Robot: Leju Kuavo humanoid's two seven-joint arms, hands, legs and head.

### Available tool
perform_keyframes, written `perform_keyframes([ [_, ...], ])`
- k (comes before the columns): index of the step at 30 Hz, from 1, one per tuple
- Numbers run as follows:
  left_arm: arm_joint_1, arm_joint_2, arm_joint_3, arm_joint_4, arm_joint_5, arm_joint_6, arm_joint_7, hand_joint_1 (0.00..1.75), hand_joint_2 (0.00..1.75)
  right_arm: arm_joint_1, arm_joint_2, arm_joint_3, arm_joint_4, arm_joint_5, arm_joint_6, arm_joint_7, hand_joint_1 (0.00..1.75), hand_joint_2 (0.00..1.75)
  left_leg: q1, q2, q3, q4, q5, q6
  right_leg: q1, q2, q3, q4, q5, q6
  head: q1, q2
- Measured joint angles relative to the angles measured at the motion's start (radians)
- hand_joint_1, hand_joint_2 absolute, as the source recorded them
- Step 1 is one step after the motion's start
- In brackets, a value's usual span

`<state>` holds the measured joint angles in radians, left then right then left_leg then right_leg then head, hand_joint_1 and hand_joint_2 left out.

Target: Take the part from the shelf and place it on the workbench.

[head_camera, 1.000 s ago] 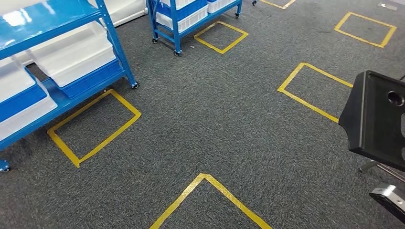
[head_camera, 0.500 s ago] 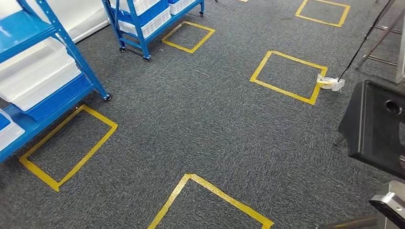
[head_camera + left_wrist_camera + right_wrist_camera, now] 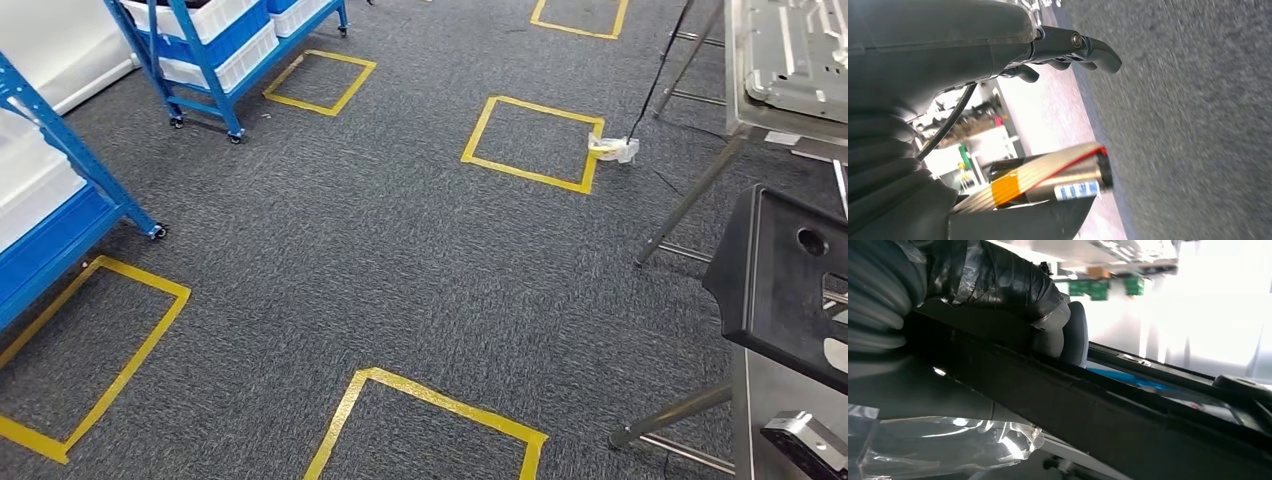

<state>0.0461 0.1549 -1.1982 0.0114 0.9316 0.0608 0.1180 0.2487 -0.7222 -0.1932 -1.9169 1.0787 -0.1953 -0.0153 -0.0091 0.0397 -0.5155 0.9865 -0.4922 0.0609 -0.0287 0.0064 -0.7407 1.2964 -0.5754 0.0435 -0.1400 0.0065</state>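
The right hand [image 3: 1048, 315] grips the black part [image 3: 785, 285]; the left hand's fingers [image 3: 1088, 47] hang released. Keep the part level, then lower it flat onto the tabletop [image 3: 760, 110] at far right.

Part [image 3: 785, 285] matt black plastic; workbench [image 3: 790, 60] bare brushed metal; floor [image 3: 400, 250] rough grey carpet.

Even overhead light in the head view; wrist views blurred, backgrounds overexposed.

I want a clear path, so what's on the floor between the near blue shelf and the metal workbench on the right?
In the head view, between the blue shelf and the workbench lies grey carpet with yellow tape squares and one clear tape wad.
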Motion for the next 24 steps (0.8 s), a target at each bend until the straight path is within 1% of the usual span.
perform_keyframes([
  [1, 0.0, 0.0, 0.0, 0.0, 0.0, 0.001, 0.001, 0.0, 1.75, 0.0, 0.002, 0.003, 0.002, 0.0, 0.0, 0.001, 1.75, 1.75, 0.0, 0.013, -0.002, 0.003, -0.002, -0.001, -0.002, -0.003, 0.009, -0.009, 0.013, 0.003, 0.0, 0.0],
  [2, 0.0, 0.0, 0.0, 0.0, 0.0, 0.001, 0.001, 0.0, 1.75, 0.0, 0.002, 0.005, 0.004, 0.0, 0.0, 0.002, 1.75, 1.75, 0.0, 0.025, -0.002, 0.006, -0.005, -0.004, -0.005, -0.012, 0.041, -0.06, 0.04, 0.006, 0.0, 0.0],
  [3, -0.001, -0.001, 0.0, 0.0, 0.0, 0.001, 0.001, 0.0, 1.75, 0.0, 0.003, 0.006, 0.005, 0.0, 0.0, 0.002, 1.75, 1.75, 0.0, 0.037, -0.002, 0.011, -0.009, -0.008, -0.006, -0.03, 0.082, -0.133, 0.066, 0.007, 0.0, 0.0],
  [4, -0.001, 0.0, 0.0, 0.0, 0.0, 0.002, 0.002, 0.0, 1.75, 0.0, 0.004, 0.007, 0.006, 0.0, -0.001, 0.003, 1.75, 1.75, -0.001, 0.047, -0.002, 0.017, -0.014, -0.014, -0.005, -0.05, 0.117, -0.195, 0.087, 0.006, 0.0, 0.0],
  [5, -0.001, 0.0, 0.0, 0.001, 0.0, 0.004, 0.002, 0.0, 1.75, 0.0, 0.004, 0.007, 0.006, 0.0, -0.001, 0.004, 1.75, 1.75, -0.003, 0.055, -0.002, 0.021, -0.019, -0.02, -0.002, -0.062, 0.141, -0.237, 0.098, 0.002, 0.0, 0.0],
  [6, -0.002, 0.0, 0.0, 0.001, 0.0, 0.006, 0.002, 0.0, 1.75, 0.0, 0.005, 0.008, 0.007, 0.0, -0.002, 0.006, 1.75, 1.75, -0.005, 0.063, -0.001, 0.025, -0.023, -0.026, 0.001, -0.067, 0.148, -0.252, 0.099, -0.003, -0.001, 0.0],
  [7, -0.003, 0.0, 0.0, 0.002, 0.0, 0.009, 0.002, 0.0, 1.75, 0.002, 0.006, 0.008, 0.008, 0.0, -0.003, 0.007, 1.75, 1.75, -0.006, 0.071, 0.002, 0.026, -0.025, -0.032, 0.004, -0.06, 0.147, -0.249, 0.1, -0.008, -0.001, 0.0],
  [8, -0.005, -0.001, 0.0, 0.002, 0.0, 0.011, 0.002, 0.0, 1.75, 0.003, 0.006, 0.008, 0.008, -0.001, -0.004, 0.009, 1.75, 1.75, -0.005, 0.08, 0.005, 0.027, -0.027, -0.037, 0.004, -0.047, 0.145, -0.25, 0.101, -0.015, -0.001, 0.0],
  [9, -0.007, -0.001, 0.0, 0.002, 0.0, 0.014, 0.003, 0.0, 1.75, 0.005, 0.006, 0.008, 0.008, -0.001, -0.005, 0.011, 1.75, 1.75, -0.003, 0.077, 0.007, 0.031, -0.033, -0.043, 0.003, -0.037, 0.144, -0.253, 0.104, -0.021, -0.001, 0.0],
  [10, -0.008, -0.002, 0.0, 0.002, 0.0, 0.015, 0.003, 0.0, 1.75, 0.005, 0.006, 0.007, 0.008, -0.002, -0.005, 0.013, 1.75, 1.75, 0.0, 0.058, 0.003, 0.045, -0.047, -0.048, 0.001, -0.027, 0.143, -0.256, 0.107, -0.027, -0.001, 0.0],
  [11, -0.009, -0.002, 0.0, 0.002, -0.001, 0.015, 0.004, 0.0, 1.75, 0.004, 0.006, 0.007, 0.008, -0.002, -0.005, 0.014, 1.75, 1.75, 0.003, 0.031, -0.01, 0.078, -0.071, -0.052, -0.001, -0.018, 0.143, -0.259, 0.11, -0.034, -0.001, 0.0],
  [12, -0.008, -0.003, 0.0, 0.002, -0.001, 0.015, 0.004, 0.0, 1.75, 0.004, 0.006, 0.008, 0.008, -0.003, -0.005, 0.015, 1.75, 1.75, 0.006, 0.0, -0.033, 0.13, -0.104, -0.054, -0.001, -0.009, 0.141, -0.26, 0.113, -0.038, -0.002, 0.0],
  [13, -0.007, -0.003, 0.0, 0.002, -0.001, 0.016, 0.004, 0.0, 1.75, 0.004, 0.006, 0.008, 0.008, -0.003, -0.005, 0.015, 1.75, 1.75, 0.007, -0.021, -0.065, 0.199, -0.139, -0.055, 0.001, 0.002, 0.138, -0.26, 0.114, -0.042, -0.002, 0.0],
  [14, -0.006, -0.004, 0.0, 0.002, -0.001, 0.016, 0.005, 0.0, 1.75, 0.005, 0.007, 0.008, 0.008, -0.003, -0.005, 0.016, 1.75, 1.75, 0.007, -0.029, -0.096, 0.264, -0.165, -0.055, 0.004, 0.014, 0.136, -0.259, 0.116, -0.043, -0.002, 0.0],
  [15, -0.005, -0.004, 0.0, 0.002, -0.001, 0.016, 0.005, 0.0, 1.75, 0.005, 0.008, 0.008, 0.008, -0.003, -0.005, 0.016, 1.75, 1.75, 0.007, -0.032, -0.117, 0.306, -0.173, -0.054, 0.006, 0.027, 0.134, -0.259, 0.117, -0.045, -0.002, 0.0],
  [16, -0.004, -0.005, 0.0, 0.002, -0.001, 0.016, 0.006, 0.0, 1.75, 0.006, 0.008, 0.009, 0.008, -0.003, -0.005, 0.016, 1.75, 1.75, 0.007, -0.033, -0.122, 0.312, -0.16, -0.05, 0.008, 0.041, 0.133, -0.257, 0.117, -0.045, -0.002, 0.0],
  [17, -0.003, -0.005, 0.0, 0.002, -0.001, 0.016, 0.006, 0.0, 1.75, 0.006, 0.009, 0.009, 0.008, -0.003, -0.005, 0.017, 1.75, 1.75, 0.007, -0.038, -0.106, 0.276, -0.129, -0.046, 0.009, 0.054, 0.132, -0.255, 0.117, -0.046, -0.002, 0.0],
  [18, -0.003, -0.005, 0.0, 0.002, -0.001, 0.017, 0.006, 0.0, 1.75, 0.007, 0.01, 0.01, 0.008, -0.003, -0.005, 0.017, 1.75, 1.75, 0.006, -0.05, -0.076, 0.209, -0.088, -0.041, 0.009, 0.067, 0.132, -0.253, 0.118, -0.045, -0.002, 0.0],
  [19, -0.003, -0.004, 0.001, 0.002, -0.001, 0.017, 0.006, 0.0, 1.75, 0.007, 0.011, 0.01, 0.008, -0.003, -0.005, 0.018, 1.75, 1.75, 0.006, -0.075, -0.045, 0.14, -0.058, -0.036, 0.009, 0.08, 0.131, -0.251, 0.118, -0.044, -0.001, 0.0],
  [20, -0.003, -0.004, 0.001, 0.002, -0.001, 0.018, 0.007, 0.0, 1.75, 0.007, 0.012, 0.011, 0.008, -0.002, -0.005, 0.019, 1.75, 1.75, 0.005, -0.097, -0.021, 0.084, -0.037, -0.033, 0.008, 0.091, 0.128, -0.249, 0.12, -0.041, -0.001, 0.0],
  [21, -0.003, -0.004, 0.002, 0.002, -0.002, 0.018, 0.007, 0.0, 1.75, 0.007, 0.014, 0.013, 0.009, -0.001, -0.005, 0.02, 1.75, 1.75, 0.004, -0.112, -0.008, 0.051, -0.029, -0.031, 0.006, 0.103, 0.125, -0.249, 0.123, -0.035, -0.001, 0.0],
  [22, -0.003, -0.003, 0.002, 0.002, -0.003, 0.018, 0.008, 0.0, 1.75, 0.008, 0.016, 0.015, 0.009, 0.002, -0.005, 0.021, 1.75, 1.75, 0.002, -0.117, -0.005, 0.041, -0.031, -0.029, 0.004, 0.115, 0.121, -0.25, 0.126, -0.029, -0.001, 0.0],
  [23, -0.005, -0.003, 0.002, 0.002, -0.005, 0.018, 0.009, 0.0, 1.75, 0.01, 0.018, 0.018, 0.009, 0.005, -0.005, 0.023, 1.75, 1.75, 0.0, -0.106, -0.004, 0.036, -0.028, -0.026, 0.001, 0.128, 0.118, -0.254, 0.132, -0.021, -0.001, 0.0],
  [24, -0.006, -0.003, 0.003, 0.002, -0.008, 0.018, 0.01, 0.0, 1.75, 0.013, 0.02, 0.021, 0.01, 0.008, -0.005, 0.024, 1.75, 1.75, 0.001, -0.092, -0.001, 0.028, -0.021, -0.021, -0.001, 0.131, 0.115, -0.255, 0.134, -0.015, -0.001, 0.0],
])
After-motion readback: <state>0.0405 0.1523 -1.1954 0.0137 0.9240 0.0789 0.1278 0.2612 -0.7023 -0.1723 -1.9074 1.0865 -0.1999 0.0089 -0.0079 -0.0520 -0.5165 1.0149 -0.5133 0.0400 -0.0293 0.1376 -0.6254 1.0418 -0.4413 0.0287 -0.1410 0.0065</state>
